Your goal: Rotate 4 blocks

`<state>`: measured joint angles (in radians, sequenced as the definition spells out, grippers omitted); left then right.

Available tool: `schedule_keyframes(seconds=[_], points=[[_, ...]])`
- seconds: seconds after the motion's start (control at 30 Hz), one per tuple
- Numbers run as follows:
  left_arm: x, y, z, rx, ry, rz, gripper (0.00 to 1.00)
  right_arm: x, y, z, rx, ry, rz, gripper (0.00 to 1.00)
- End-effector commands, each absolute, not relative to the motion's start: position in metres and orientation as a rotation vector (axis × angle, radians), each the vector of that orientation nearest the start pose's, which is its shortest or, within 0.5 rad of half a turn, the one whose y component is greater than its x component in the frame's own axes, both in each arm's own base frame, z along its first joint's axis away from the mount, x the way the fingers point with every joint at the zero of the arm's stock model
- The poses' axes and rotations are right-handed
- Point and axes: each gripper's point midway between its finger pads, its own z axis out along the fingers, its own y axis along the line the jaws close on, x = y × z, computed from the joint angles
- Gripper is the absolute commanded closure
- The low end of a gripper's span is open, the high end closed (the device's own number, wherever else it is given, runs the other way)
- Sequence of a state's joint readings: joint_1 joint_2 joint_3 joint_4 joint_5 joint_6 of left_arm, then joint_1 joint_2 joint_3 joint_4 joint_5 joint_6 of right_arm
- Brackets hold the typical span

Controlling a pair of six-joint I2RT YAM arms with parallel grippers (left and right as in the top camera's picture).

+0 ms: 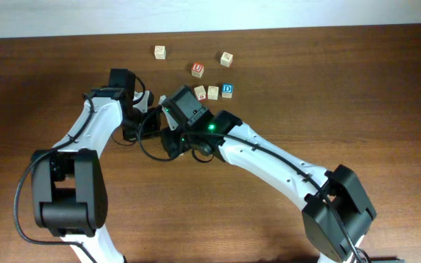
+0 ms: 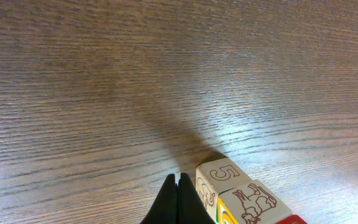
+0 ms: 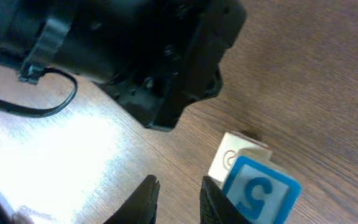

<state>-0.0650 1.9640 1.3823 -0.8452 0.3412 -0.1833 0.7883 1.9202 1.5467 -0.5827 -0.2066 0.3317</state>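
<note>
We take the red-faced "U" cube as our landmark. It sits flat on the dark brown wooden table with its red face turned up. The blue-faced "D" cube lies near it, off to its right and a little closer to the table's near side. The two stand apart, not touching, and the "D" cube's lettered face is also turned up. Beyond the "U" cube, the table's far edge meets a pale strip of background. Around the "U" cube, the wood grain runs across the overhead view. In both wrist views we see the same grained tabletop, with patches of bright glare.
</note>
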Motion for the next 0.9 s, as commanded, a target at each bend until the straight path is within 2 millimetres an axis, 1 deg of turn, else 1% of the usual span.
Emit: schedule_keyframes(seconds=[0.0, 0.2, 0.27, 0.33, 0.37, 0.43, 0.47, 0.5, 0.53, 0.57, 0.63, 0.7, 0.77, 0.87], points=[[0.393, -0.082, 0.042, -0.157, 2.98, -0.543, 1.0, 0.332, 0.385, 0.133, -0.701, 2.536, 0.671, 0.76], [0.393, -0.082, 0.042, -0.157, 2.98, -0.543, 1.0, 0.332, 0.386, 0.135, -0.719, 2.525, 0.669, 0.76], [0.393, -0.081, 0.042, -0.158, 2.981, -0.531, 1.0, 0.333, 0.386, 0.148, -0.732, 2.518, 0.664, 0.76], [0.393, -0.08, 0.042, -0.158, 2.982, -0.527, 1.0, 0.337, 0.383, 0.163, -0.719, 2.52, 0.63, 0.76], [0.393, -0.08, 0.042, -0.158, 2.982, -0.526, 1.0, 0.34, 0.379, 0.171, -0.705, 2.524, 0.594, 0.74], [0.393, -0.076, 0.04, -0.161, 2.984, -0.488, 1.0, 0.345, 0.366, 0.183, -0.669, 2.535, 0.5, 0.63], [0.394, -0.073, 0.039, -0.164, 2.985, -0.461, 1.0, 0.347, 0.362, 0.185, -0.651, 2.54, 0.465, 0.59], [0.396, -0.068, 0.039, -0.17, 2.98, -0.423, 0.99, 0.351, 0.354, 0.186, -0.609, 2.55, 0.41, 0.55], [0.399, -0.062, 0.038, -0.181, 2.971, -0.396, 0.93, 0.354, 0.348, 0.184, -0.593, 2.553, 0.359, 0.51], [0.402, -0.057, 0.038, -0.192, 2.96, -0.383, 0.86, 0.355, 0.344, 0.183, -0.588, 2.556, 0.336, 0.5], [0.408, -0.047, 0.039, -0.224, 2.936, -0.375, 0.78, 0.355, 0.341, 0.179, -0.584, 2.571, 0.317, 0.49], [0.411, -0.027, 0.038, -0.279, 2.922, -0.321, 0.71, 0.358, 0.338, 0.171, -0.58, 2.591, 0.302, 0.48], [0.412, -0.011, 0.037, -0.324, 2.917, -0.278, 0.7, 0.359, 0.339, 0.159, -0.585, 2.613, 0.286, 0.48], [0.412, -0.002, 0.037, -0.354, 2.912, -0.269, 0.68, 0.36, 0.342, 0.151, -0.59, 2.622, 0.281, 0.48]])
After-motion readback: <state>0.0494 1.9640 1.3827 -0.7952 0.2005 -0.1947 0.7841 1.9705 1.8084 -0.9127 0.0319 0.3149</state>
